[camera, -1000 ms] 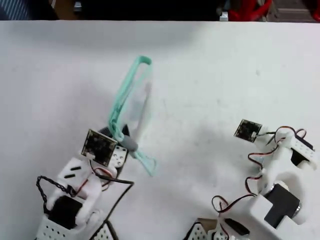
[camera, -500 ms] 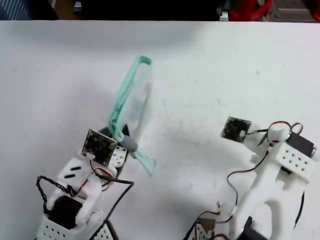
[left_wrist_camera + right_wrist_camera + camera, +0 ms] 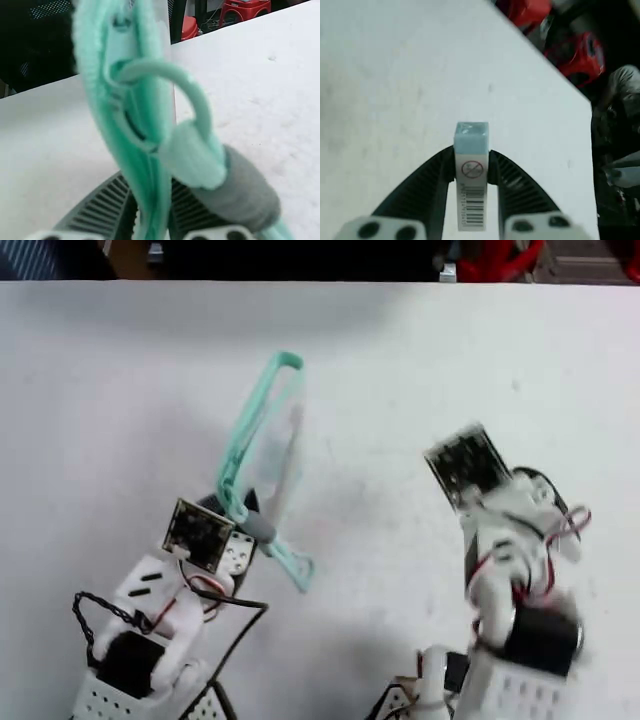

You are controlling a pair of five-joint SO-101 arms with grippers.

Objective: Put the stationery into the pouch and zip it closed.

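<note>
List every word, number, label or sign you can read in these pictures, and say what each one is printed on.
No words can be read.
Sign: a red circle with a slash, on the eraser held in the right tool.
Barcode: on the same eraser, below the sign; its digits are too blurred to read.
Pouch: no print shows.

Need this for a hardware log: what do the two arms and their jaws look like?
Both are white plastic with black motors. The left arm has a black cable and red wires; the right arm red and black wires. Each wrist carries a dark circuit board. The jaws are black and ribbed.
</note>
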